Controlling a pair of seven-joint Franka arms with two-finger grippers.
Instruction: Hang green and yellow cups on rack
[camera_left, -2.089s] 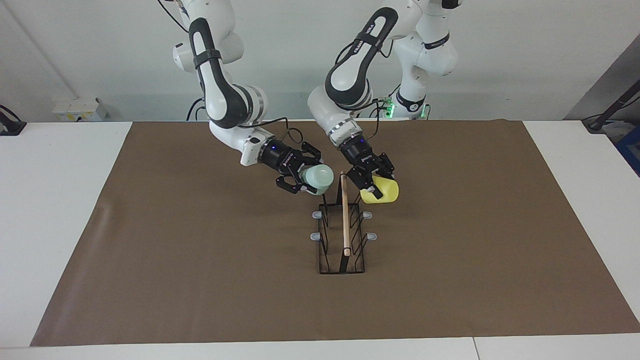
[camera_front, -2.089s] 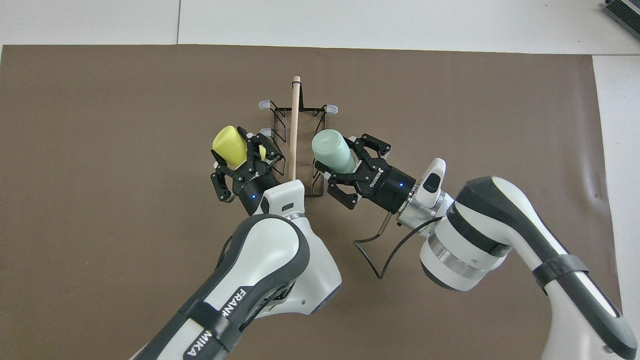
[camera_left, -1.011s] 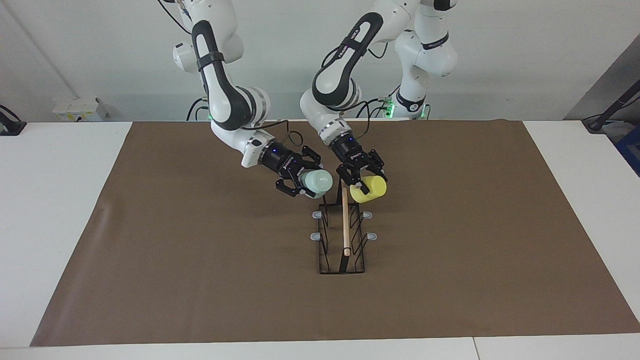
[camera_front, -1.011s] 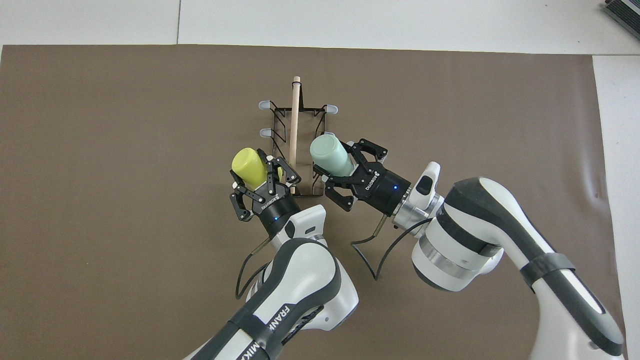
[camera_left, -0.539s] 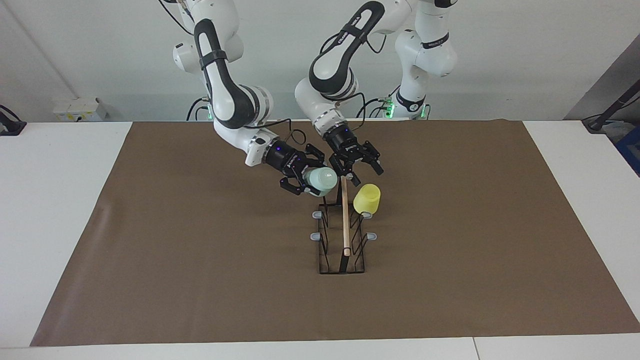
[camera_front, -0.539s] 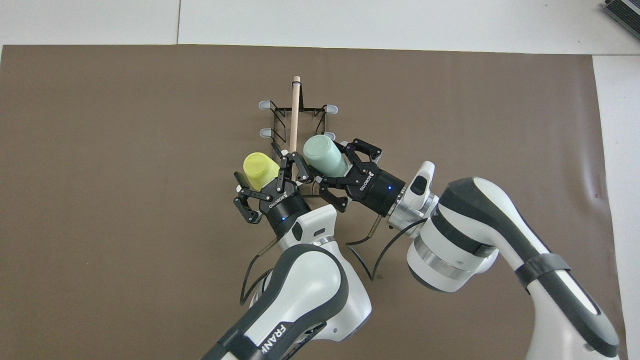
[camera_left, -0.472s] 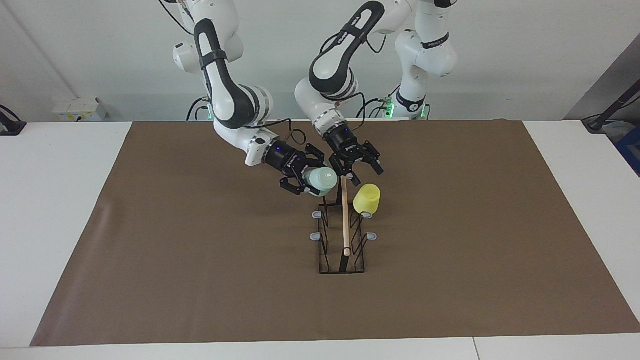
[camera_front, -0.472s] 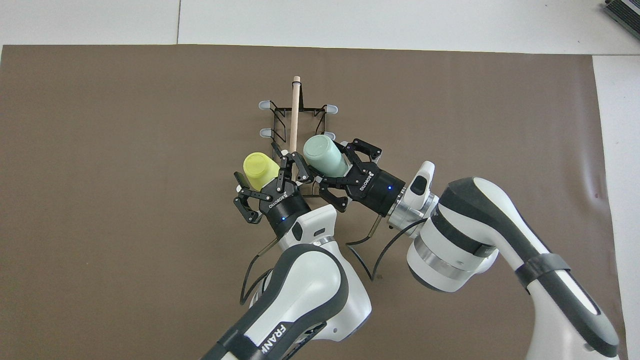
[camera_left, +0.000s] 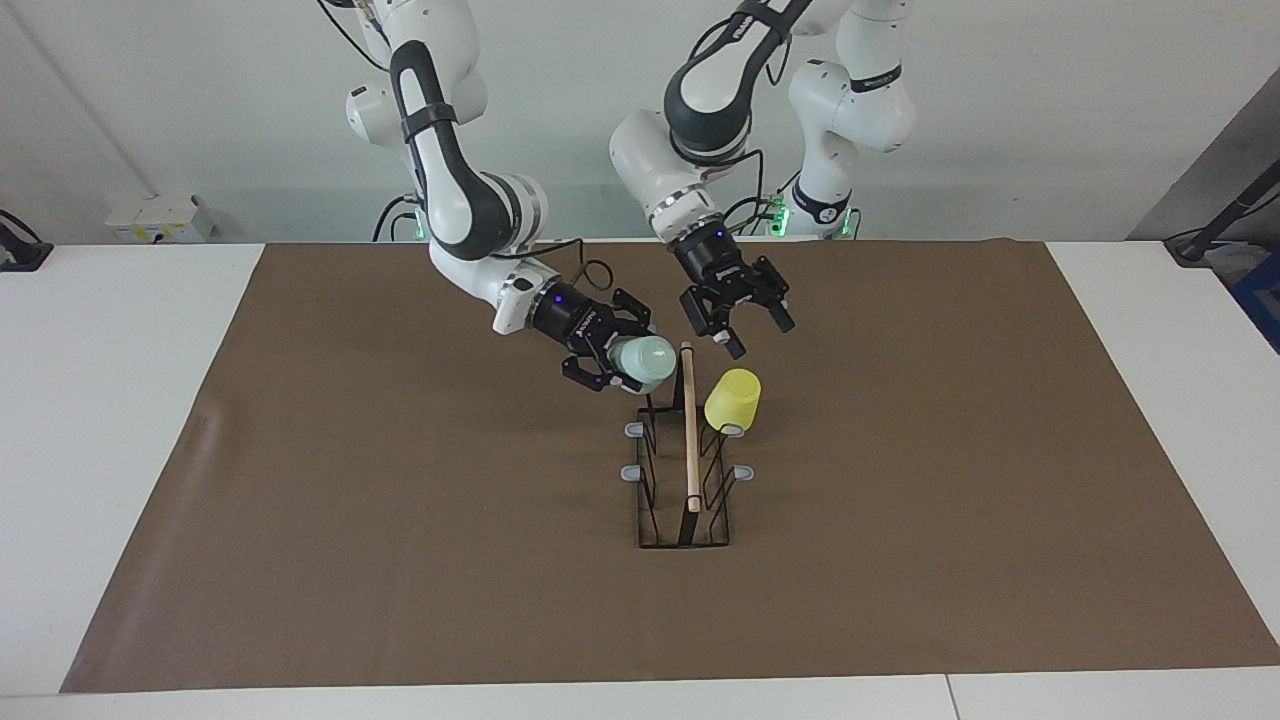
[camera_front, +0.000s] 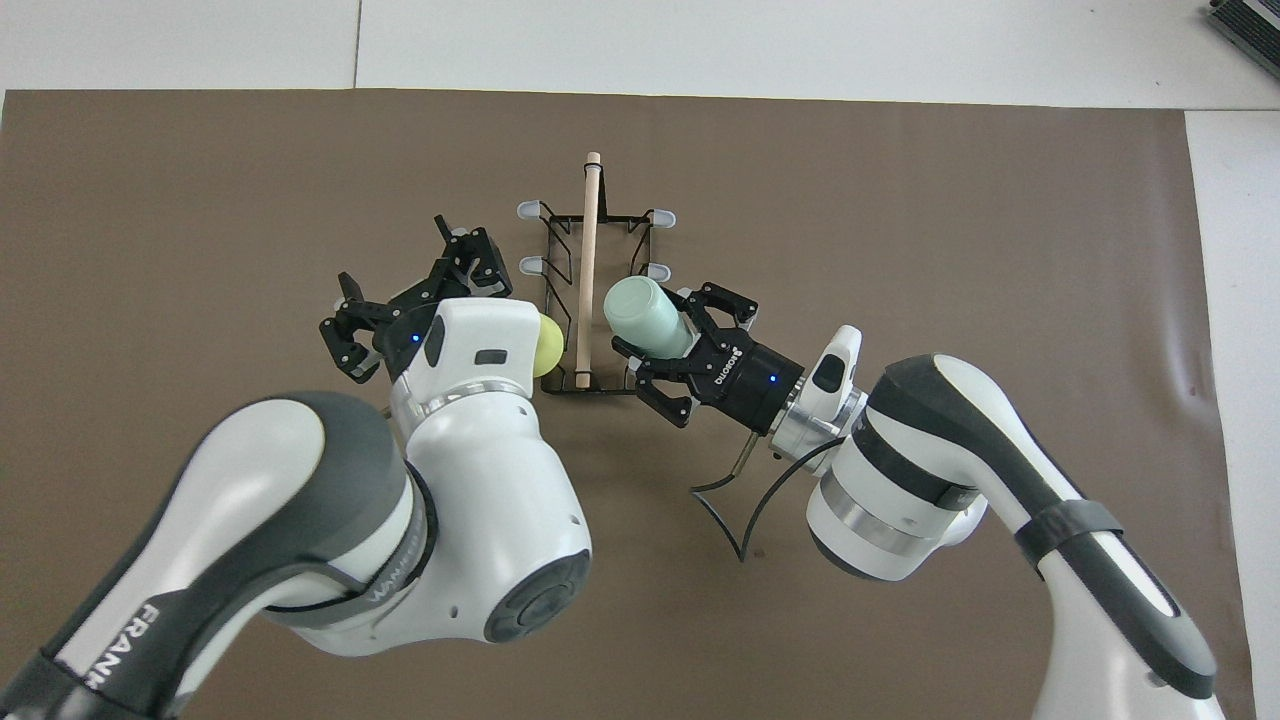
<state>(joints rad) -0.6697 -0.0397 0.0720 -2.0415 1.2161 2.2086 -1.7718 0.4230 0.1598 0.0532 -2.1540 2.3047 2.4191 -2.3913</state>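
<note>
The black wire rack (camera_left: 683, 543) with its wooden dowel (camera_front: 588, 250) stands mid-mat. The yellow cup (camera_left: 732, 398) hangs tilted on the prong nearest the robots, on the left arm's side; the left arm hides most of it in the overhead view (camera_front: 548, 345). My left gripper (camera_left: 757, 335) is open, empty and raised, apart from the yellow cup; it also shows in the overhead view (camera_front: 400, 275). My right gripper (camera_left: 622, 358) is shut on the mint green cup (camera_left: 643, 361) and holds it tilted over the rack's right-arm side, close to the dowel (camera_front: 640, 313).
A brown mat (camera_left: 400, 560) covers the table. Several grey-tipped prongs (camera_left: 633, 472) on the rack are bare. A power strip (camera_left: 155, 218) sits on the white tabletop past the mat, at the right arm's end.
My left gripper brought the yellow cup onto the rack's prong, let go, opened and drew back and up. My right gripper kept the green cup close to the dowel.
</note>
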